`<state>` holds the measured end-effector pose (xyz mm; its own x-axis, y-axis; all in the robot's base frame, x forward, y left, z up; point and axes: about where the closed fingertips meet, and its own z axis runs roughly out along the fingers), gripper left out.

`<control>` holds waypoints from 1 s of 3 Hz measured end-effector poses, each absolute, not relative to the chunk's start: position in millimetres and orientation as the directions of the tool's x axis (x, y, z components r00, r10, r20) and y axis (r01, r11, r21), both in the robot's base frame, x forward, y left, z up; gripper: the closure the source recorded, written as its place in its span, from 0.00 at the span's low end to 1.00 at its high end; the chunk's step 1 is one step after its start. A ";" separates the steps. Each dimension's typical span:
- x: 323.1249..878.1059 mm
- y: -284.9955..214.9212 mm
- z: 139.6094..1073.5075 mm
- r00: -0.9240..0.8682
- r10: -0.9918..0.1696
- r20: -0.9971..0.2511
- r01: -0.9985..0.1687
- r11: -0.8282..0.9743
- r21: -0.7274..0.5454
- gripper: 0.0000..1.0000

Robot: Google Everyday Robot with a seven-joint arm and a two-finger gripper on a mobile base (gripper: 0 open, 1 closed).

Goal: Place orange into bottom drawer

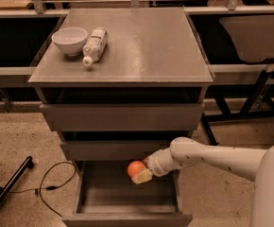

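While the bottom drawer (109, 193) sits pulled open nearest, the gripper (140, 172) hangs over its far right part, fingers closed on the orange (135, 167). The orange is clear of the drawer floor, directly above it. It's round: no long axis, no heading. Judging the drop is straight down.

The bottom drawer (118, 194) stands pulled out, its grey floor bare and open from above. The gripper (141, 173), jaws closed on the orange (135, 167), hangs over its rear right corner, just below the middle drawer (104, 150), whose front overhangs the rear edge.
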<state>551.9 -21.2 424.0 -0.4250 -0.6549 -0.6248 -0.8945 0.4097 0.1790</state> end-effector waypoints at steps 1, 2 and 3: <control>557.3 -28.0 398.7 -0.450 -0.633 -0.630 -0.882 0.427 0.201 1.00; 562.3 -34.3 371.3 -0.477 -0.609 -0.634 -0.867 0.444 0.226 1.00; 558.8 -32.3 360.2 -0.476 -0.608 -0.636 -0.870 0.434 0.236 1.00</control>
<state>558.8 -32.3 360.2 -0.4755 -0.6082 -0.6356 -0.8697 0.4335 0.2358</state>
